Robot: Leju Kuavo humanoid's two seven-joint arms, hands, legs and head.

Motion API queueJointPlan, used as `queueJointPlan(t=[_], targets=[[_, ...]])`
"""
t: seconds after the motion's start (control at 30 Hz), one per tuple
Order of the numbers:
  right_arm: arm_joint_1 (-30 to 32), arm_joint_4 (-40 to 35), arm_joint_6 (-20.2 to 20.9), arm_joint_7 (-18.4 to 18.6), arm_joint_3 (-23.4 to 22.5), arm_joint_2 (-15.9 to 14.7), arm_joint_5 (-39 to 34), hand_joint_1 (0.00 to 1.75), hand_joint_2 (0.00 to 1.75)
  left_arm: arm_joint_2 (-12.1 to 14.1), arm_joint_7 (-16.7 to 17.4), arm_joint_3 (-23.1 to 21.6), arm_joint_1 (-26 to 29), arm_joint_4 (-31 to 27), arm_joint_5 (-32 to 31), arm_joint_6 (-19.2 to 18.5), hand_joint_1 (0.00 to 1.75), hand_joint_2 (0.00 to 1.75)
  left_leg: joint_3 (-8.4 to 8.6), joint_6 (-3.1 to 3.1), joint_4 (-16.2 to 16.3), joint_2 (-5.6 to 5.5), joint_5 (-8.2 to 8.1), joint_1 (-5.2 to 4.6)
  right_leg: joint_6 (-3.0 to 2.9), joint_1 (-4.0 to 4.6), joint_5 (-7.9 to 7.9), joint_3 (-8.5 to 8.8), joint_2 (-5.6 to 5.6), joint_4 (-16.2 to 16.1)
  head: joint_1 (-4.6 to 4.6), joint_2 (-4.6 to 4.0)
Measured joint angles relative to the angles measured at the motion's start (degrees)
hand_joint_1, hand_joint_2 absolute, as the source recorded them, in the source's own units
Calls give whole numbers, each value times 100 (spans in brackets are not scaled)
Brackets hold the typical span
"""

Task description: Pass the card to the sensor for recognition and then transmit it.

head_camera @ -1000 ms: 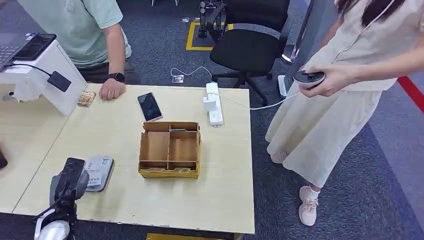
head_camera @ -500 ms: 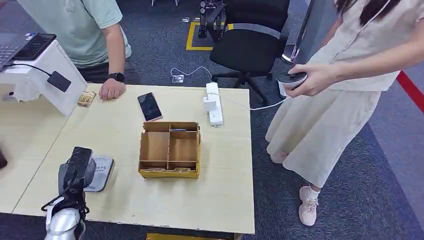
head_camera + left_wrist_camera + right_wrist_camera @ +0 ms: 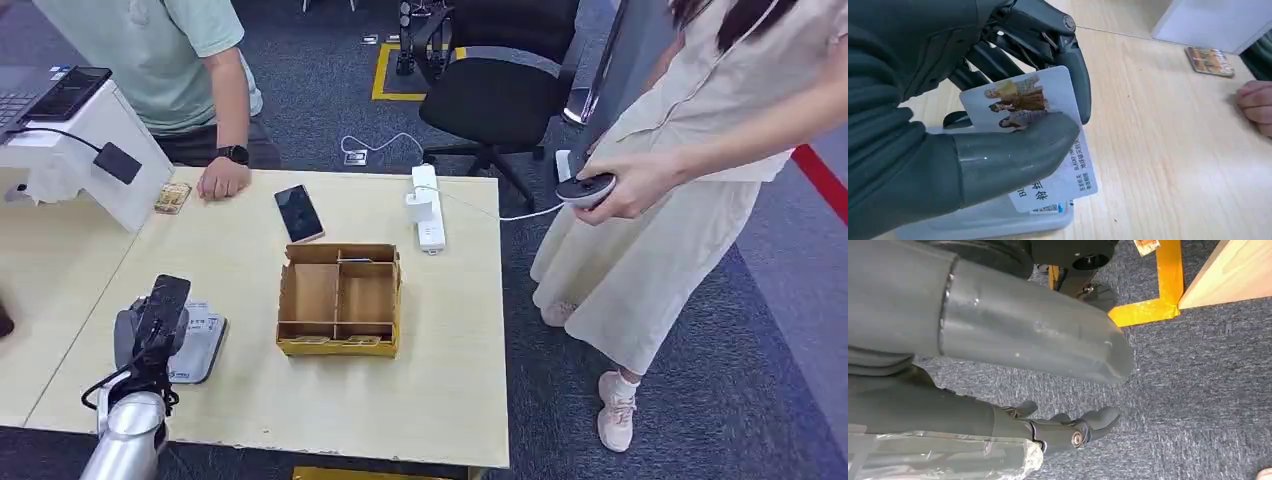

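— Starting big: where across the counter (image 3: 450,350)?

— Near its left front corner. Sits there flat, the grey sensor (image 3: 203,348), well apart from the white stand (image 3: 100,140) at the far left.

— And the left hand (image 3: 150,322)?

— Hangs right above the sensor, closed on the card (image 3: 1045,142): thumb pressed on the printed face, dark fingers (image 3: 1075,75) curled behind the far edge.

— Which way from hand to sensor, then?

— Straight below. Needs hardly any sideways travel, by the look of it; only a lowering. Seen from the left wrist, lies tilted, the card's long axis running crosswise to the thumb, the free end with the print overhanging the sensor's pale edge (image 3: 998,222). Touching or just clear of it: cannot tell.

— Right hand (image 3: 1073,432)?

— Down beside the body over grey carpet, fingers loosely apart, holding nothing. Far from all of it, so clearly a left-arm job.

— Anything in the way?

— Not over the sensor. Stands just to the right of it, a cardboard box (image 3: 340,298) with compartments; worth minding on a swing that way. Farther back: a phone (image 3: 299,213), a power strip (image 3: 428,208), a small stack of cards (image 3: 172,197), and a person's hand (image 3: 223,180) resting on the counter's far edge.

— For handing on afterwards?

— Probably toward that resting hand, past the box's left side. Only a guess.
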Motion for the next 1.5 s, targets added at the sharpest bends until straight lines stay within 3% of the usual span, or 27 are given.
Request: queueJointPlan(t=[0.73,1.5], targets=[[-73,-4,70,20,17,0,-120,0,0,218,468,18,158,260,-669,-116,175,175,0,0,-1,-1,0,0,0,0,0,2,-2,0,2,-2],[-76,-18,57,-9,35,0,-188,0,0,199,549,17,191,334,-990,-149,175,175,2,0,0,-2,0,-1,0,0,0,5,-3,0,2,-2]])
